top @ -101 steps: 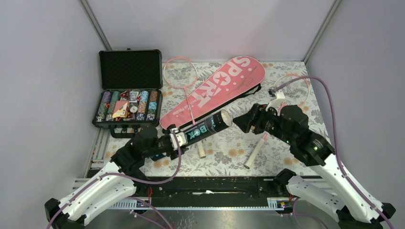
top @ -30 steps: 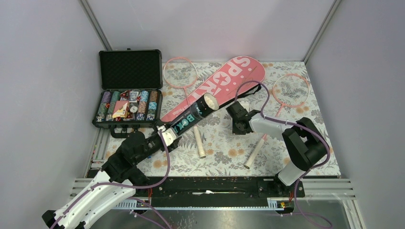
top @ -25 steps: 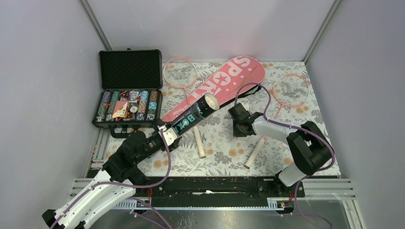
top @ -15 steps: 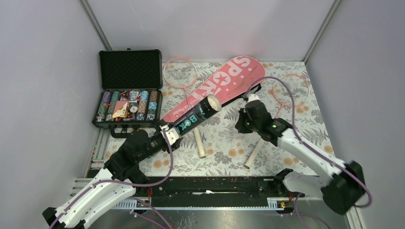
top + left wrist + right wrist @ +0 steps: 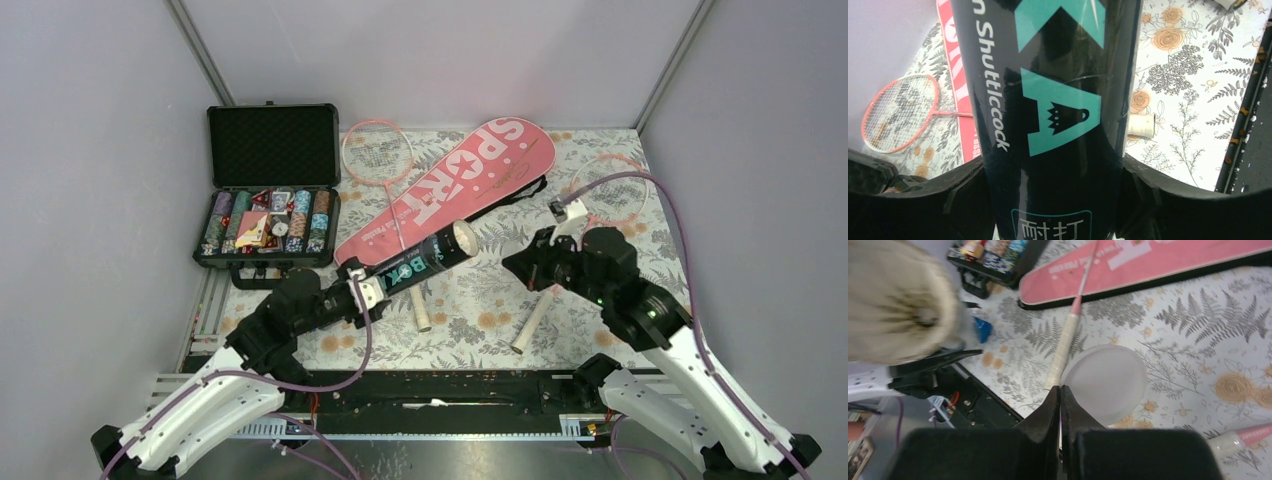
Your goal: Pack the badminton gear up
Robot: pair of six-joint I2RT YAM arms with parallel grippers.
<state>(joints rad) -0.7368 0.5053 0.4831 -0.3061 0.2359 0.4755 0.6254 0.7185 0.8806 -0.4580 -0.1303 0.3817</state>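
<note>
floral table: black tube, chip-filled case

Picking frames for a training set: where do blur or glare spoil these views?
Top external: evenly lit, sharp, soft shadows. Left wrist: the black tube fills the middle of the frame, its gloss carrying faint reflections, lettering crisp. Right wrist: a large beige shape at upper left is out of focus; the rest is slightly soft.

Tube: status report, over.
Left gripper clamps tube, open mouth facing right gripper. Right gripper shut on lid rim, short of the mouth. Nothing between; rackets and bag unpacked on mat.
</note>
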